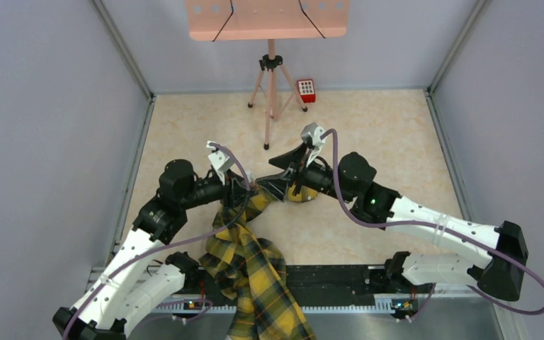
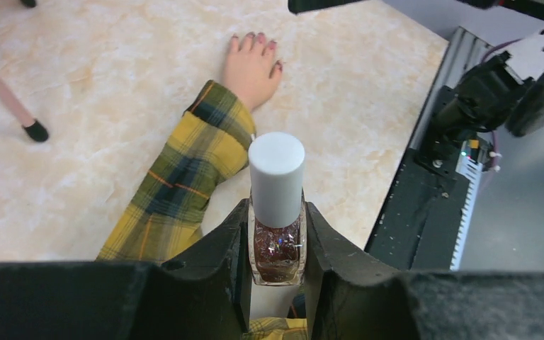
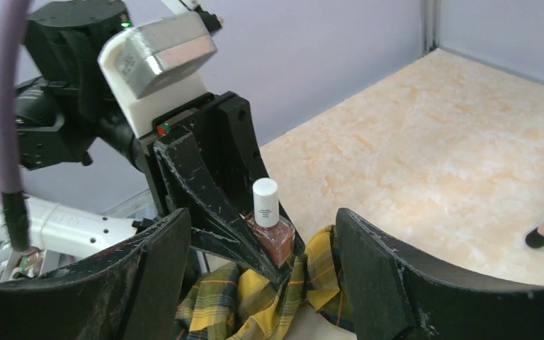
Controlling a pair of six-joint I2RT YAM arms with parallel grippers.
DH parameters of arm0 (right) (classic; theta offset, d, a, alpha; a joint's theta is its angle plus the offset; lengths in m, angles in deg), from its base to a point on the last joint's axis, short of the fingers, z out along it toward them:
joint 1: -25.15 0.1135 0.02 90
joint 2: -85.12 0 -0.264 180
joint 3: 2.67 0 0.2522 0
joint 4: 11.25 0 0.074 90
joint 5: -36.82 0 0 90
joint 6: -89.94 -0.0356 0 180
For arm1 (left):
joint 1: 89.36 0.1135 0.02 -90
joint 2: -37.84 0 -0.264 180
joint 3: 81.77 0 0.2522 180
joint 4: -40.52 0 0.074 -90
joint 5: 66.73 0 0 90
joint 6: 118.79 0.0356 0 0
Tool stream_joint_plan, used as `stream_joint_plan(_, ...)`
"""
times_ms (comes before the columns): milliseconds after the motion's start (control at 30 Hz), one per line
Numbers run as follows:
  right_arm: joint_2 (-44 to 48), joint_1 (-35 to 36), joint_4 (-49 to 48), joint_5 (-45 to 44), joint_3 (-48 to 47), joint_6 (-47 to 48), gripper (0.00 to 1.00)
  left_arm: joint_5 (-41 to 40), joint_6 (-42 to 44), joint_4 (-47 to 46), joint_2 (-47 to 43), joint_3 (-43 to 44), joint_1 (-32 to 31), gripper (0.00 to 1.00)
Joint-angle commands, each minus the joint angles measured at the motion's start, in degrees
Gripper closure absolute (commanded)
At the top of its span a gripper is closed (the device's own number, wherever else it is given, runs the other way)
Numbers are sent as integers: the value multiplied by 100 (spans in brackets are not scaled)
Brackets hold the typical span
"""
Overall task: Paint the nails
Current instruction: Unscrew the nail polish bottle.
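My left gripper (image 2: 276, 237) is shut on a small glass bottle of dark red glitter nail polish (image 2: 277, 244) with a white cap (image 2: 276, 177), and holds it upright above the plaid sleeve (image 2: 184, 177). The pale mannequin hand (image 2: 251, 71) lies flat on the table beyond it, its dark red nails (image 2: 261, 37) pointing away. My right gripper (image 3: 262, 219) is open, its jaws standing on either side of the bottle (image 3: 275, 241) and short of the cap (image 3: 265, 200). In the top view the two grippers meet mid-table, left (image 1: 244, 188) and right (image 1: 275, 176), and the hand is hidden under the right arm.
A pink stand on a tripod (image 1: 271, 78) rises at the back, one foot showing in the left wrist view (image 2: 35, 131). A small red keypad box (image 1: 306, 90) sits by the back wall. The sleeve cloth (image 1: 251, 273) trails over the black front rail (image 1: 340, 280).
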Motion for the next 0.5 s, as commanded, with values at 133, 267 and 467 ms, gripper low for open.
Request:
stream_joint_plan(133, -682, -30, 49, -341, -629, -437, 39, -736, 93, -37, 6, 189, 4, 100)
stream_joint_plan(267, -882, 16, 64, -433, -761, -571, 45, -776, 97, -25, 15, 194, 0, 100)
stream_joint_plan(467, -1017, 119, -61, -509, -863, -614, 48, -842, 105, 19, 73, 215, -2, 100)
